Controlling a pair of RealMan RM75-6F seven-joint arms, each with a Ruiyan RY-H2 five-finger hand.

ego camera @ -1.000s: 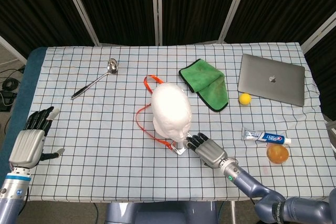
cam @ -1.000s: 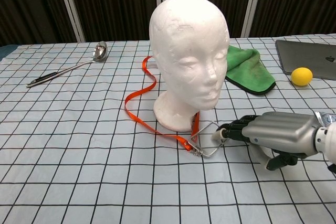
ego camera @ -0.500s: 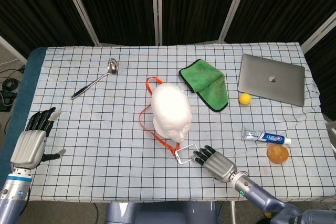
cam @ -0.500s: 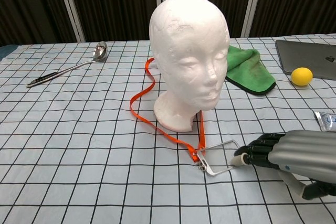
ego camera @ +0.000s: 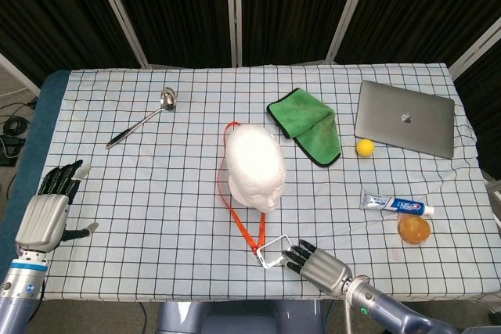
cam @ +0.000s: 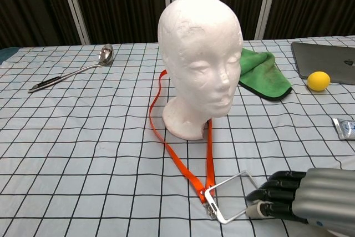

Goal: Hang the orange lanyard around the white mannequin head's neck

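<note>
The right hand (cam: 302,201) lies low at the near table edge, knuckles up, its dark fingers (cam: 274,195) side by side and reaching toward the clear card holder (cam: 230,195) at the end of the orange lanyard (cam: 186,165). The fingertips touch the holder's edge, but whether they pinch it cannot be told. The strap lies slack on the table around the back of the white mannequin head (cam: 199,62) at its neck. The left hand (ego camera: 48,209) rests at the table's left edge, fingers extended, empty, its forearm cut off.
</note>
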